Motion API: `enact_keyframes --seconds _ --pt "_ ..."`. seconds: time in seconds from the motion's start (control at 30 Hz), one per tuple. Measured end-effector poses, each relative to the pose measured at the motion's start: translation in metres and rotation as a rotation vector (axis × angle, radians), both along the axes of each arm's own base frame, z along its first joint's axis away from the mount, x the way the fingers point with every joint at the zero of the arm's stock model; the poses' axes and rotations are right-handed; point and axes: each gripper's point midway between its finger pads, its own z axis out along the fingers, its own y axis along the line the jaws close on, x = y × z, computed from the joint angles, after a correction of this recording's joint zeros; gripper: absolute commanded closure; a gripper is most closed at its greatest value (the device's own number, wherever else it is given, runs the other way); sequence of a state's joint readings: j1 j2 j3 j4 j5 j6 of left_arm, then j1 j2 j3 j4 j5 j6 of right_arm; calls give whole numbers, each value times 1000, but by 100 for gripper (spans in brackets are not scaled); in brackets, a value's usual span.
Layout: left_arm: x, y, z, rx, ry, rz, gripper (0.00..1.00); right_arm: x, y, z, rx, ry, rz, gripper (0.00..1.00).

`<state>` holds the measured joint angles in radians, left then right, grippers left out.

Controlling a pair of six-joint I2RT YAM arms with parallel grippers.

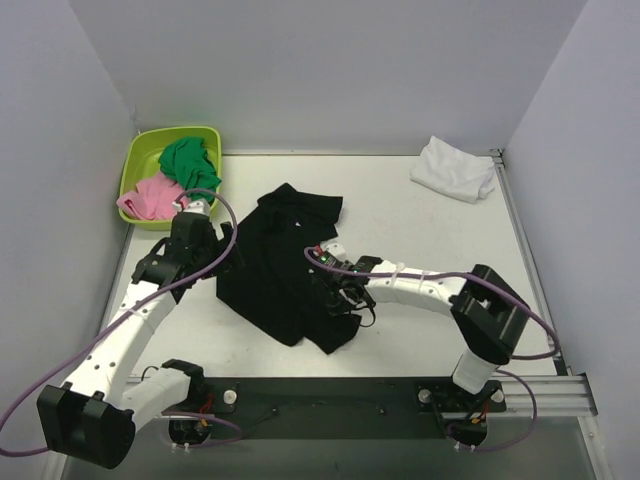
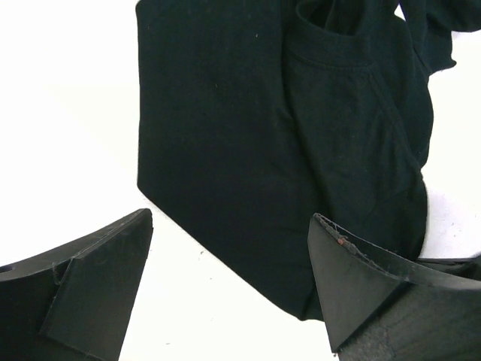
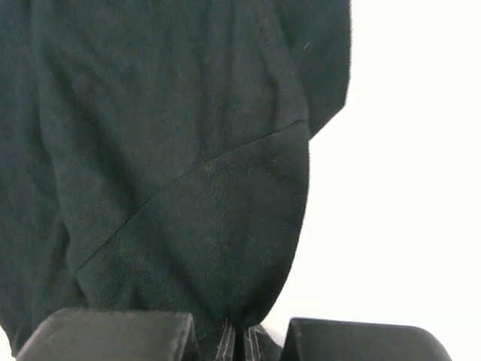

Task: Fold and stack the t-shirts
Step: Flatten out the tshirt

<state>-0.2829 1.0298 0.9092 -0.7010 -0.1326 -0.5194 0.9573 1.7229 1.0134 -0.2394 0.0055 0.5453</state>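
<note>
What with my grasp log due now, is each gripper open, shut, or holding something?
Left gripper: open, holding nothing, over the large black soft-cloth t-shirt.
Right gripper: shut on that t-shirt's edge.

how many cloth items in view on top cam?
4: black t-shirt at table centre; white t-shirt at the far right corner; green cloth and pink cloth in the lime tub, far left. More may be hidden under those two.

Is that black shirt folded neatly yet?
Not yet: the black t-shirt lies rumpled and partly doubled over, with uneven edges, and the right gripper pinches its edge.
</note>
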Motion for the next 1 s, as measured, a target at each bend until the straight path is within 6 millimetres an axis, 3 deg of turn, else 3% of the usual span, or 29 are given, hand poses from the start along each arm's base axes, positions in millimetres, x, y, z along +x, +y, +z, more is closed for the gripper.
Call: enact_keyframes --seconds 0.1,0.17,0.37,0.47,0.53,0.73,1.0 --pt "-2 -2 1 -15 -4 -11 7 7 -25 31 -74 -86 -23 100" --pt "-4 -4 0 -23 -1 -19 7 18 -35 70 -77 -172 -46 100" --pt "-10 -7 -10 -37 28 -36 9 57 -63 225 76 -460 -173 100" --pt "-11 -8 -11 -43 34 -42 9 63 -86 261 85 -525 -229 100" --pt "-12 -10 -11 -49 35 -48 11 64 -102 268 59 -536 -256 100" --pt "-19 -22 -10 -121 27 -79 16 61 -122 260 -20 -507 -273 100" --pt "-47 -45 -53 -140 167 -118 23 63 -125 254 -54 -486 -279 100"
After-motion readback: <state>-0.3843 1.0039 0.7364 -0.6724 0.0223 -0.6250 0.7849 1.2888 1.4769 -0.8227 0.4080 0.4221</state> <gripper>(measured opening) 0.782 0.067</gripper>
